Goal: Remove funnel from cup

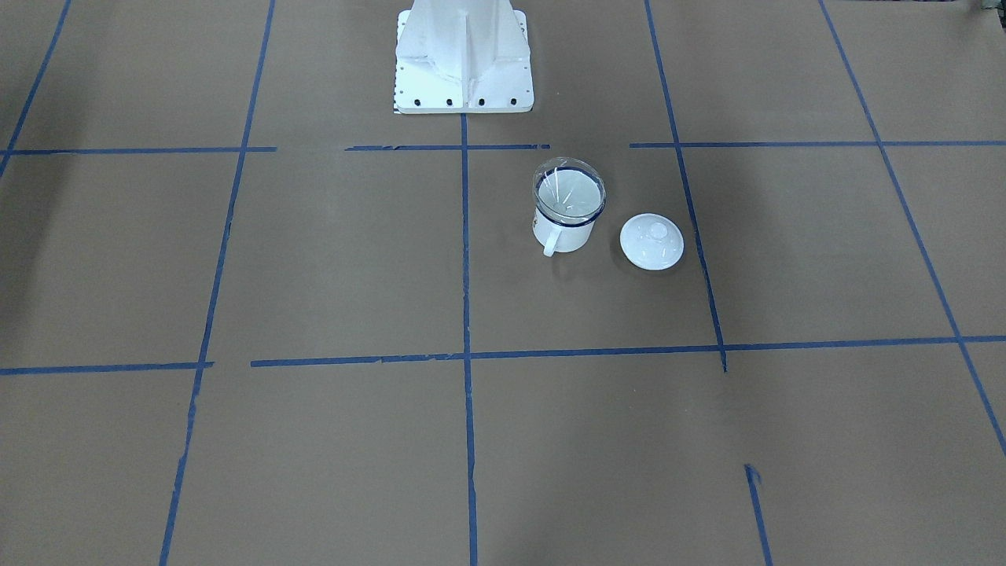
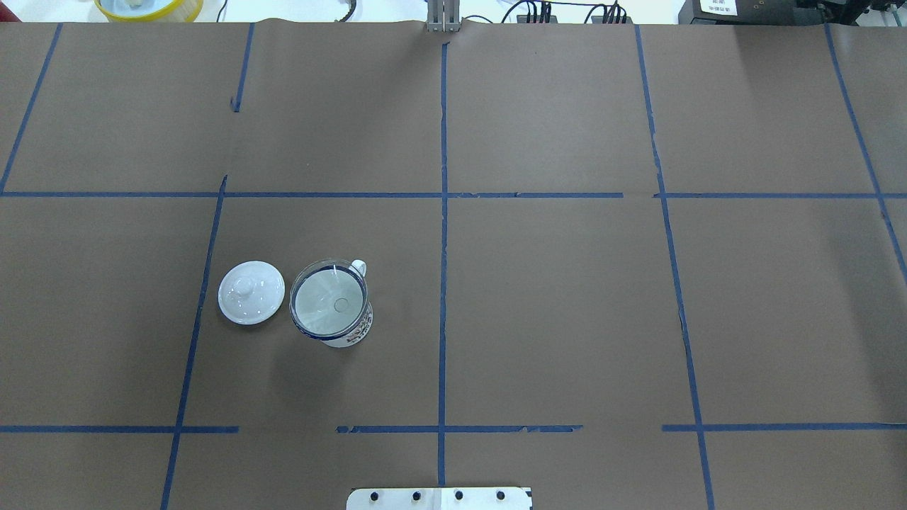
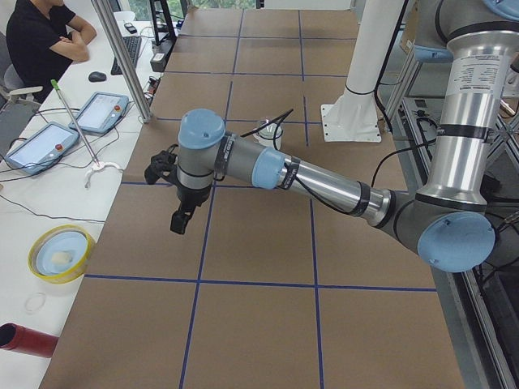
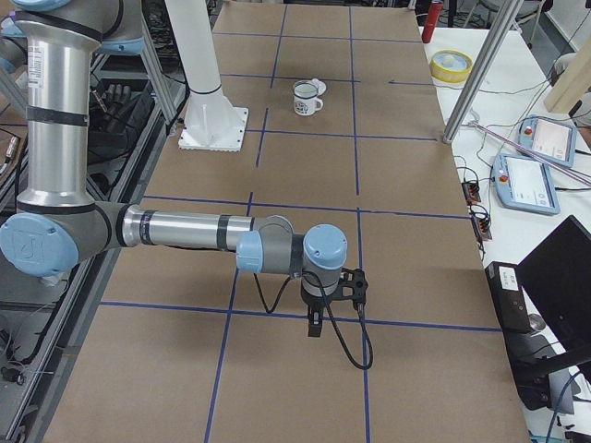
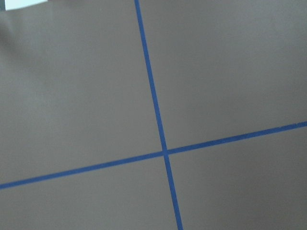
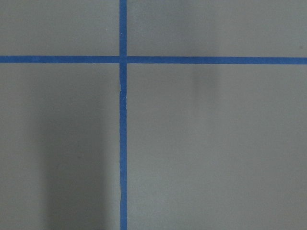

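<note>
The clear funnel (image 1: 567, 189) sits in the white cup (image 1: 560, 230), its rim resting on the cup's dark blue rim. In the overhead view the funnel (image 2: 329, 298) and cup (image 2: 352, 334) stand left of the centre tape line, handle pointing away from the robot. The cup also shows in the exterior left view (image 3: 266, 130) and the exterior right view (image 4: 306, 99). My left gripper (image 3: 180, 220) hangs over the table far from the cup. My right gripper (image 4: 315, 325) hangs over the table's other end. Both are open. The wrist views show only paper and tape.
A white domed lid (image 1: 651, 242) with a knob lies on the table beside the cup, also in the overhead view (image 2: 251, 292). The robot's white base (image 1: 464, 71) stands behind the cup. A yellow bowl (image 3: 61, 253), metal posts (image 3: 122, 57) and tablets line the operators' side.
</note>
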You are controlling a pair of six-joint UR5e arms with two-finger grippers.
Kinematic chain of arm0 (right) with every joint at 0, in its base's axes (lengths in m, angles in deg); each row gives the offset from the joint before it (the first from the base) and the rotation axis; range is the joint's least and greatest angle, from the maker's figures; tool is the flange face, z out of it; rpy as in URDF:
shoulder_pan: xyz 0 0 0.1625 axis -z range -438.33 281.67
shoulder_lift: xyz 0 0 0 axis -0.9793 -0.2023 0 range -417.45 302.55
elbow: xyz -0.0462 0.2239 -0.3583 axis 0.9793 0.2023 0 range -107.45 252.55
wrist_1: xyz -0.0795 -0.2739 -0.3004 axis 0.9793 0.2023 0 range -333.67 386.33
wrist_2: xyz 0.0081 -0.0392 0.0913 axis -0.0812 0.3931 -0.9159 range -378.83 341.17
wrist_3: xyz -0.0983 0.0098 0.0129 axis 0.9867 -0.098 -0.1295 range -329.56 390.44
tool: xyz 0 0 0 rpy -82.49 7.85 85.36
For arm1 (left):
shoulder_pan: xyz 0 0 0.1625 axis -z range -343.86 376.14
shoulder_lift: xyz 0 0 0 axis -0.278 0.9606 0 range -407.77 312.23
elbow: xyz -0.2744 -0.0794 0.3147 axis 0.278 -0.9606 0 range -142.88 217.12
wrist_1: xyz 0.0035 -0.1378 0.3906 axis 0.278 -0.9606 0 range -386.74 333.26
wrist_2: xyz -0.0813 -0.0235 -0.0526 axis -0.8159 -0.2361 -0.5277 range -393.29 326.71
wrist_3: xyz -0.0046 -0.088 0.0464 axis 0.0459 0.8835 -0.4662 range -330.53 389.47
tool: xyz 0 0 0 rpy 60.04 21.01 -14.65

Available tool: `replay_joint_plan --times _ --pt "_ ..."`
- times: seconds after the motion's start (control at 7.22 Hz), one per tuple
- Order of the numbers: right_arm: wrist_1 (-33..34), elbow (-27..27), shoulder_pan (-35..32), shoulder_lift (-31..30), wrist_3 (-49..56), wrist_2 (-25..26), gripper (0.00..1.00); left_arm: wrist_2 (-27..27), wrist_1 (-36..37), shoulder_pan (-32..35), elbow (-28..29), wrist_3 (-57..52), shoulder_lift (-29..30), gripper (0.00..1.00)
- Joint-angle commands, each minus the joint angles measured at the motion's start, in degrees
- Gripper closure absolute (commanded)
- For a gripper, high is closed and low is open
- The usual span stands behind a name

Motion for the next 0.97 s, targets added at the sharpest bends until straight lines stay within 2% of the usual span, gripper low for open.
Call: replay_joint_plan --times 0.0,0.28,0.55,0.83 --pt "0.00 0.00 0.00 0.00 0.00 0.00 0.00 0.17 -1.27 -4.77 -4.19 6.73 4.32 0.00" --pt "0.00 0.00 0.00 0.00 0.00 0.00 0.00 0.53 0.05 -13.21 -4.30 11.85 12.38 0.00" --pt "0.00 0.09 0.00 0.00 0.00 0.00 0.00 0.45 2.22 -19.98 -5.26 22.29 17.23 0.00" --pt "0.00 0.00 0.00 0.00 0.00 0.00 0.00 0.44 3.92 -27.01 -8.24 37.55 21.89 0.01"
